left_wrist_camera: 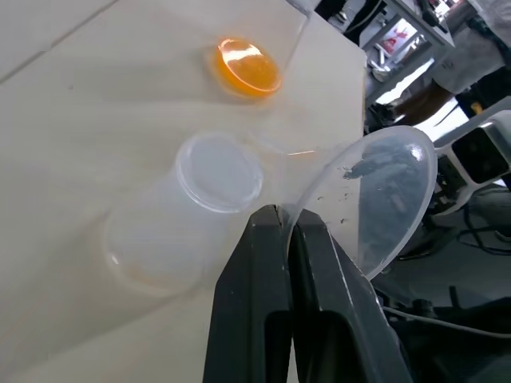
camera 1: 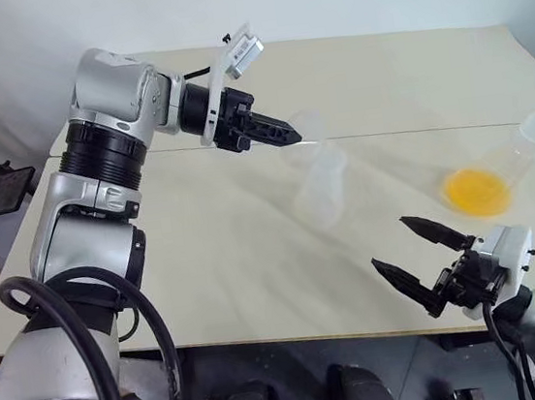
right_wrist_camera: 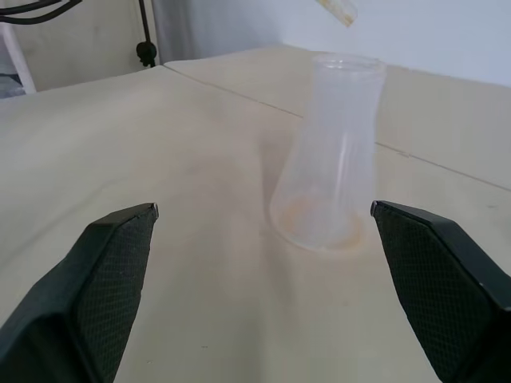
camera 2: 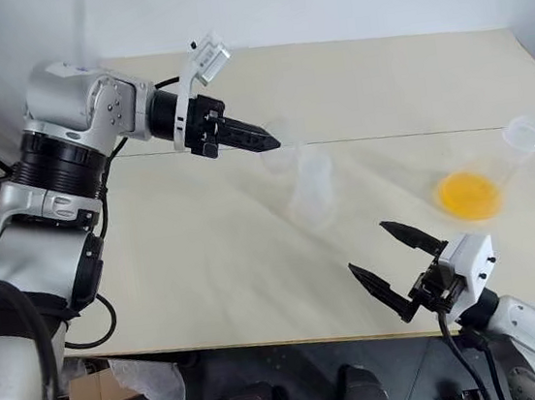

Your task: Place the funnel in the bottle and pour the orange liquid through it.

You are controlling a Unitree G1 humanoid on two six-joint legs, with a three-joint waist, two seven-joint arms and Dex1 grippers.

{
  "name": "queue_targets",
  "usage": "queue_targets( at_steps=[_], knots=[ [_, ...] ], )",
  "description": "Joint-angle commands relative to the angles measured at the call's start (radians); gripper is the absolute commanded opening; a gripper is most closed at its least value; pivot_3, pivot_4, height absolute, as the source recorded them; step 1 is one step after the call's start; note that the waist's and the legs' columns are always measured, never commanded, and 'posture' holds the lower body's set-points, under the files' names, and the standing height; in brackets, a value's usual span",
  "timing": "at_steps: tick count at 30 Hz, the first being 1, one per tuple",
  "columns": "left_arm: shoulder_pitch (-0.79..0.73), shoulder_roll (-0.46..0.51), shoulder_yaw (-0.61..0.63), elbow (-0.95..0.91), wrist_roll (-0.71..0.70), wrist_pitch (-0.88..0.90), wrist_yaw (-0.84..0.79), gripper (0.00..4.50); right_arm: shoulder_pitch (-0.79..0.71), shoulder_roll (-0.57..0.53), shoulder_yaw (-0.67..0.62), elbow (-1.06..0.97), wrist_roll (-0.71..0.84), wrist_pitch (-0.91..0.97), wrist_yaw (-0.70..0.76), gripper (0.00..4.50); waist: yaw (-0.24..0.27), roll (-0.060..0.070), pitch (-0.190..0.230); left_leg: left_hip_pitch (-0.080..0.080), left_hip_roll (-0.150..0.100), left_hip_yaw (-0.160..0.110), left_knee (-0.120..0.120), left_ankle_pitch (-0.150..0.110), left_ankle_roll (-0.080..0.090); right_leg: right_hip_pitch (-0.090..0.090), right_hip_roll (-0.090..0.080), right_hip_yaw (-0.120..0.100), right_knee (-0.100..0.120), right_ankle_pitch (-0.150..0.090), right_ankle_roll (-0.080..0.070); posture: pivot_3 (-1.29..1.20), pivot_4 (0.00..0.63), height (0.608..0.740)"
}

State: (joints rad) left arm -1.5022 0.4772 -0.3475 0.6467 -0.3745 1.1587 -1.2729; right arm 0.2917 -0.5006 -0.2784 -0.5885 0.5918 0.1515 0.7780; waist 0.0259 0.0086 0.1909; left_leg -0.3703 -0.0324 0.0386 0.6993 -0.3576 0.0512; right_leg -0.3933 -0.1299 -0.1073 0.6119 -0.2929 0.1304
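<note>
Pale worktop (camera 1: 259, 289): your left jaws (left_wrist_camera: 289, 227) pinch the funnel (left_wrist_camera: 382, 195) rim just above the bottle (camera 1: 324, 185), ready for seating; right jaws (camera 1: 418, 252) gape wide, empty.

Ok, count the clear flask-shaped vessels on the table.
2: the empty clear conical bottle at mid-table below the left gripper, and the clear flask holding orange liquid at the table's right.

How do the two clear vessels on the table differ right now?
The bottle near the table's middle is empty, while the flask toward the right holds the orange liquid. The left end effector, shut on the funnel, hangs above the bottle; nothing is over the flask. Both are colourless, see-through and upright.
</note>
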Motion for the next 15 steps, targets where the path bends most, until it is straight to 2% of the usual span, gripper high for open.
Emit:
queue_targets(
  at_steps=[1, 13, 15],
  knots=[
    [-0.034, 0.005, -0.014, -0.014, 0.019, 0.001, -0.033, 0.02, -0.001, 0.007, -0.001, -0.021, 0.001, -0.029, -0.008, 4.50, 0.000, 0.000, 0.000, 0.000, 0.000, 0.000, 0.000, 0.000, 0.000, 0.000, 0.000, 0.000, 0.000, 0.000, 0.000, 0.00, 0.150, 0.740],
    [-0.083, -0.097, -0.041, 0.159, 0.115, -0.098, -0.057, 0.02, -0.008, 0.016, 0.017, -0.024, -0.008, -0.037, -0.027, 4.50, 0.000, 0.000, 0.000, 0.000, 0.000, 0.000, 0.000, 0.000, 0.000, 0.000, 0.000, 0.000, 0.000, 0.000, 0.000, 0.00, 0.150, 0.740],
    [-0.095, -0.104, -0.050, 0.189, 0.138, -0.126, -0.071, 0.47, -0.009, 0.016, 0.019, -0.024, -0.009, -0.038, -0.031, 4.50, -0.001, 0.000, 0.000, 0.000, 0.000, 0.000, 0.000, 0.000, 0.000, 0.000, 0.000, 0.000, 0.000, 0.000, 0.000, 0.00, 0.150, 0.740]
  ],
)
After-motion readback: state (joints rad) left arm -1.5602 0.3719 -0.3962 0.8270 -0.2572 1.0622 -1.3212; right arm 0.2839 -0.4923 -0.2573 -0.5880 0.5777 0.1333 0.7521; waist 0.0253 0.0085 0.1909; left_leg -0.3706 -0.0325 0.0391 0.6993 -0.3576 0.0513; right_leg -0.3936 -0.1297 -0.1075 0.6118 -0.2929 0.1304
